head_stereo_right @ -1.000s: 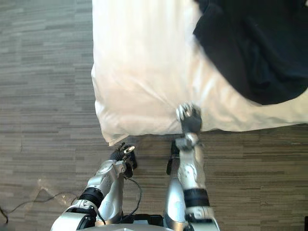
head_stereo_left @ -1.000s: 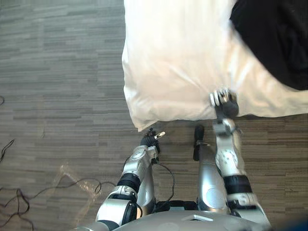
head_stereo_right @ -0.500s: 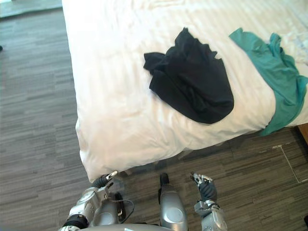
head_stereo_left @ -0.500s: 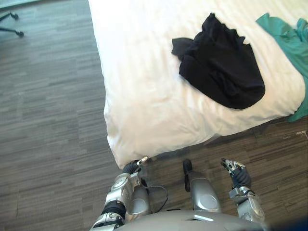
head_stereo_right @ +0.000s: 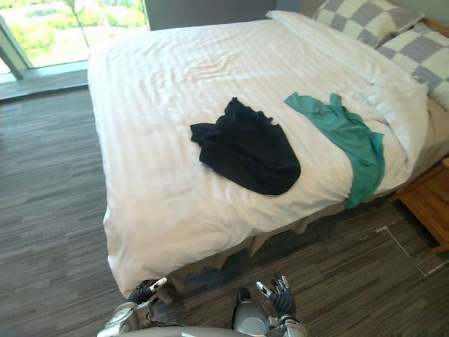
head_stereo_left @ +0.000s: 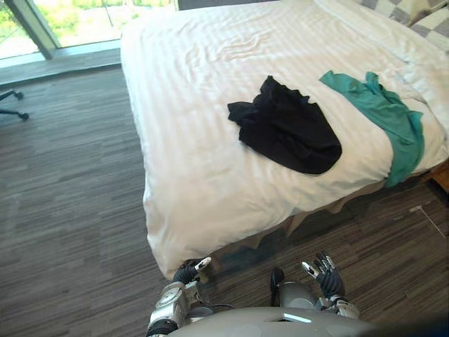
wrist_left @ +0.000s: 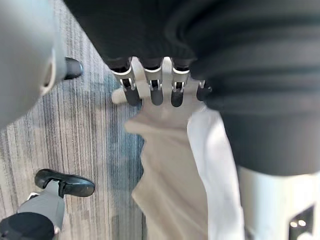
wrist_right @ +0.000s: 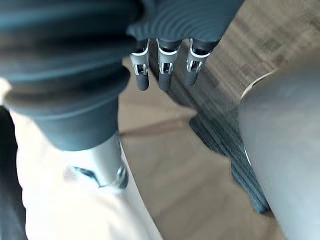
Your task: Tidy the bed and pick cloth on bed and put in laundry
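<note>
Currently, the black cloth (head_stereo_left: pixel 287 130) lies bunched on the bed (head_stereo_left: pixel 189 140), close to its near edge. Near it, a teal cloth (head_stereo_left: pixel 382 119) drapes over that same edge. The left hand (head_stereo_left: pixel 191 269) hangs low by the bed's corner, fingers (wrist_left: pixel 151 90) straight, holding nothing. The right hand (head_stereo_left: pixel 324 275) hangs over the floor (head_stereo_left: pixel 70 196), fingers spread, empty.
</note>
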`<state>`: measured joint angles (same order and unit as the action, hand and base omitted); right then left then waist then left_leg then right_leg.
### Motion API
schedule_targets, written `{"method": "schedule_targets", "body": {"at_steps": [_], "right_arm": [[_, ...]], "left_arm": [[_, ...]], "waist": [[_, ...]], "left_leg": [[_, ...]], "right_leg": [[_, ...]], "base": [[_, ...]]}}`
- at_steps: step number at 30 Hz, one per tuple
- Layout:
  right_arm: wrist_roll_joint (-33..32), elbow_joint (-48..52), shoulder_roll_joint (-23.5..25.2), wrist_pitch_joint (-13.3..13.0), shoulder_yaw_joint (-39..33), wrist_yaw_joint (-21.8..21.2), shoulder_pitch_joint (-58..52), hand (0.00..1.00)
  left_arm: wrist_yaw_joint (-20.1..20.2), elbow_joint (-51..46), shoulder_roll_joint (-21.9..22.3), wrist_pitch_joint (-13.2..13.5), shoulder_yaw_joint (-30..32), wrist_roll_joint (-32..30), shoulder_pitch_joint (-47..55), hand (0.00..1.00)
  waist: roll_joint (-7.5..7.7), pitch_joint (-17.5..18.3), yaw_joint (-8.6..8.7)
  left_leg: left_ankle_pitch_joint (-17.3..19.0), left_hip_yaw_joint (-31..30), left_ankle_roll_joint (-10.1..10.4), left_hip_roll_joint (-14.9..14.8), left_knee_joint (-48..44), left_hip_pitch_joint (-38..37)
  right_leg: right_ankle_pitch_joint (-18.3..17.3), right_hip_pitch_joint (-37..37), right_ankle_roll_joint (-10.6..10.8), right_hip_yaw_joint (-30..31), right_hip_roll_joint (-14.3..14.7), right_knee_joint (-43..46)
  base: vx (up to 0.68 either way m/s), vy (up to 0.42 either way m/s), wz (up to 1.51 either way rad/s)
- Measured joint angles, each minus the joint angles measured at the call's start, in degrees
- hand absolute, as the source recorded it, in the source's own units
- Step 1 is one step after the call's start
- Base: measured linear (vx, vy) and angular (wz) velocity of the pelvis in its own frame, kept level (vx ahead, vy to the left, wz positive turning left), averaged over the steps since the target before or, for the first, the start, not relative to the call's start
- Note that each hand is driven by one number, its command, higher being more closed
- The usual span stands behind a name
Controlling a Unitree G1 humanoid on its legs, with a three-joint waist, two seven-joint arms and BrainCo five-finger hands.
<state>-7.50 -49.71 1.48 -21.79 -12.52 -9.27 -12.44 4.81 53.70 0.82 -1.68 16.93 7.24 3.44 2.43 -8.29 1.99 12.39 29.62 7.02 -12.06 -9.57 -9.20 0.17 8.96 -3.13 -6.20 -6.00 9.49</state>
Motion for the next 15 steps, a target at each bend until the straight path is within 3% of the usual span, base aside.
{"method": "schedule_targets", "body": {"at_steps": [1,2,3,4,7,8,11,15], "right_arm": [[1.12,-1.29,-0.74,0.00,-0.36,0.13,1.80,0.00],[2.04,-2.09,-1.01,0.04,-0.09,0.34,2.63,0.00],[2.17,-2.21,-0.95,0.06,0.38,0.30,2.68,0.00],[2.17,-3.13,-1.59,0.09,1.05,0.30,3.10,0.00],[2.17,-4.09,-3.42,0.20,1.19,0.25,3.57,0.00],[2.18,-4.20,-4.02,0.31,1.19,0.24,3.49,0.00],[2.14,-5.93,-6.23,1.24,0.97,0.43,3.37,0.00],[2.09,-6.48,-6.14,1.57,0.99,0.62,3.27,0.00]], "left_arm": [[-0.11,0.65,1.01,0.37,-0.26,0.14,0.05,0.00],[-0.19,1.22,0.73,0.67,-0.46,0.23,-0.50,0.00],[-0.21,1.36,-0.01,0.68,-0.84,0.30,-0.09,0.00],[-0.22,2.35,-1.38,0.58,-1.79,0.44,-0.02,0.00],[-0.59,3.66,-3.15,0.56,-5.26,0.40,-0.01,0.00],[-0.92,3.79,-3.43,0.56,-5.83,0.39,0.00,0.00],[-1.58,4.12,-3.12,0.77,-7.88,-0.15,-0.26,0.00],[-2.44,6.17,-3.77,1.80,-7.74,-2.29,-0.06,0.00]], "waist": [[-1.85,0.34,-0.14],[-2.63,-0.11,0.04],[-2.11,0.26,0.00],[-2.17,0.41,-0.75],[-1.07,1.10,-0.88],[-1.33,1.01,-0.64],[-3.09,0.13,0.34],[-3.04,0.14,0.07]], "left_leg": [[-1.08,2.33,-0.48,-0.62,2.91,-1.36],[-1.69,5.53,0.87,-1.46,3.11,-2.90],[-1.46,6.52,1.13,-1.33,2.95,-3.32],[-1.15,7.53,1.26,-1.60,2.23,-4.48],[-3.11,6.45,-1.87,-0.60,0.16,-3.75],[-3.15,5.75,-1.92,-0.43,0.15,-3.79],[-3.81,2.77,-2.22,0.13,-0.53,-4.19],[-4.21,0.95,-2.01,0.40,-0.70,-6.36]], "right_leg": [[-1.73,-0.19,-4.77,-5.62,-0.41,-0.33],[-1.39,0.40,-2.04,-9.70,-0.87,3.98],[-0.31,-0.19,-1.17,-10.44,-0.35,4.05],[1.79,-2.60,2.74,-8.81,1.50,-1.64],[8.48,-6.32,3.67,-4.91,2.81,-13.77],[9.16,-6.77,3.99,-4.36,2.91,-14.90],[9.45,-6.83,4.06,-1.97,3.08,-15.25],[9.18,-7.49,4.16,0.94,3.94,-15.46]], "base": [[0.04,0.069,-0.96],[0.07,0.058,-1.00],[0.10,0.012,-1.20],[0.08,-0.052,-1.06],[0.04,-0.070,-0.82],[0.02,-0.017,-0.45],[0.01,0.062,-0.30],[-0.02,0.030,-0.37]]}}
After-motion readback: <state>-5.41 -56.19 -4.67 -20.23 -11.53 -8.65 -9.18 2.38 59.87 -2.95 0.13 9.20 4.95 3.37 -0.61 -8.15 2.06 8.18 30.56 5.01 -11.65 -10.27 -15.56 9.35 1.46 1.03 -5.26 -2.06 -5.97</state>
